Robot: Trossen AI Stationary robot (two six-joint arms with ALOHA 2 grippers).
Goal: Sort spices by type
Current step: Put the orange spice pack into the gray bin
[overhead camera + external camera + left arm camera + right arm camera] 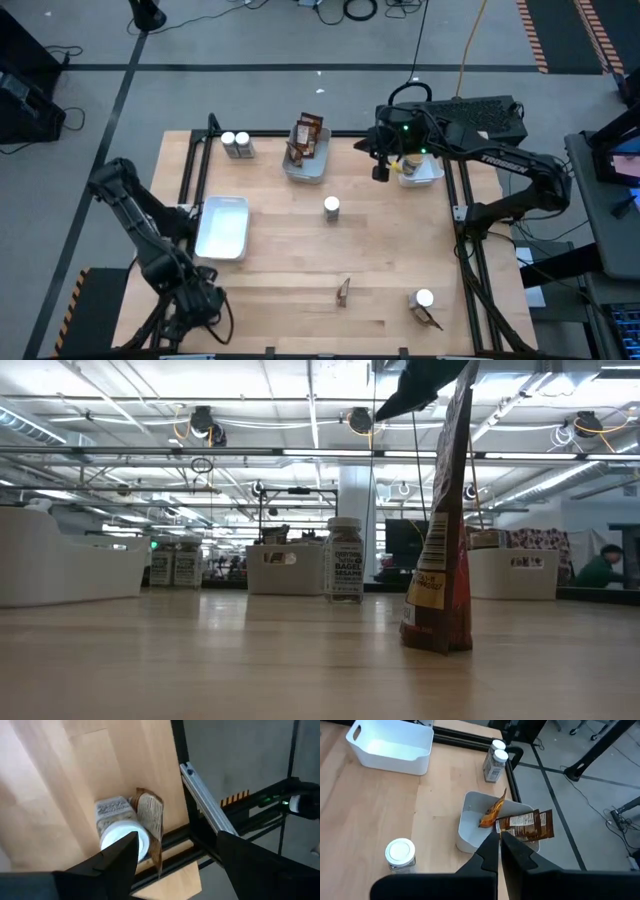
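Spice sorting: left arm nearing the bench's left front corner

Left pincer (172, 855), gaping wide and empty, is hovering over white-capped jar (119, 827) lying alongside brown packet (150, 820); right pincer (499, 849) is idling closed.

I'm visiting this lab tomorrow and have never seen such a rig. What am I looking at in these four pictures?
These are two dark robot arms at a wooden table, sorting spices. One picture looks straight down from above, one looks level across the tabletop, and one comes from each arm's wrist. On the table are a white tray, a grey tray with brown packets in it, two jars at the far edge, a lone jar mid-table, a standing packet, and another jar beside a packet at the near right. The left gripper is open at the near left corner and holds nothing. The right gripper is shut, next to the grey tray, and seems to hold nothing.
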